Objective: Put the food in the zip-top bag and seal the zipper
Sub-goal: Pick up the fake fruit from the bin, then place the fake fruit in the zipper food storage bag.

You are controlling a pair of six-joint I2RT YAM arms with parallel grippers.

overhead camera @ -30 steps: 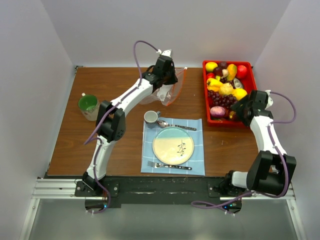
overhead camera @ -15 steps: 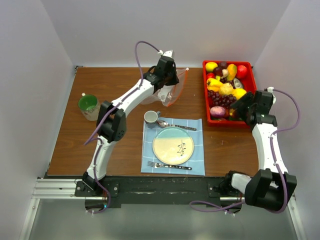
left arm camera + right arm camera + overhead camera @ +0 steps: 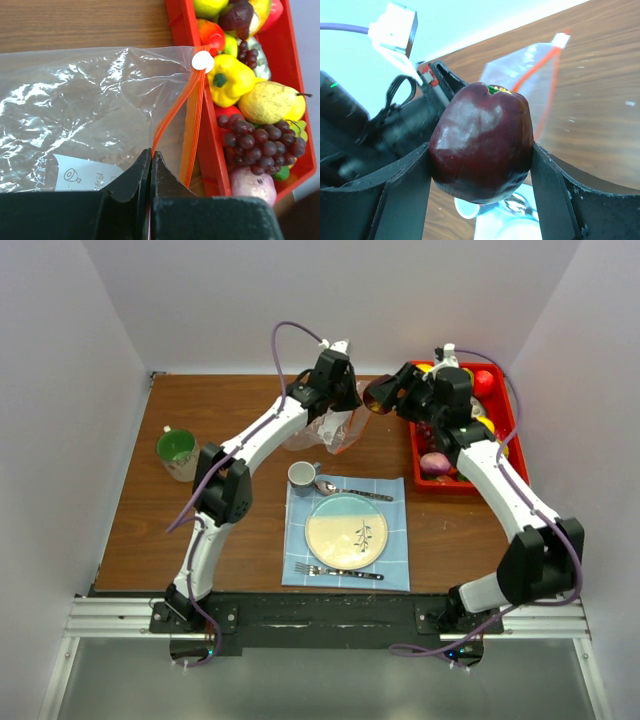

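Nearest my edge of the counter (image 3: pixel 150 530), in the middle, lies a blue placemat (image 3: pixel 395 565); a fork (image 3: pixel 338 571) rests along its near side, a plate (image 3: pixel 346 531) sits at its centre and a spoon (image 3: pixel 352 491) lies at its far side; a small cup (image 3: pixel 303 476) stands just off the mat's far left corner; a green mug (image 3: pixel 177 452) sits close to the counter's left edge.

Farther on, near the middle of the far edge, is the zip-top bag (image 3: pixel 90 110); the left jaws are pressed together on the zipper (image 3: pixel 175 115), pinching the orange strip at the bag's mouth, with its white end tab (image 3: pixel 202 61) beyond.

Just right of the bag, the right jaws are clamped on a dark red apple (image 3: pixel 482 142), one finger on each side; it hangs above the counter between bag and tray, possibly brushing the plastic, though I cannot tell from above.

In the far right corner stands the red tray (image 3: pixel 181 30); the rest of the food is heaped inside, among it purple grapes (image 3: pixel 260 142) and a yellow pepper (image 3: pixel 231 80).
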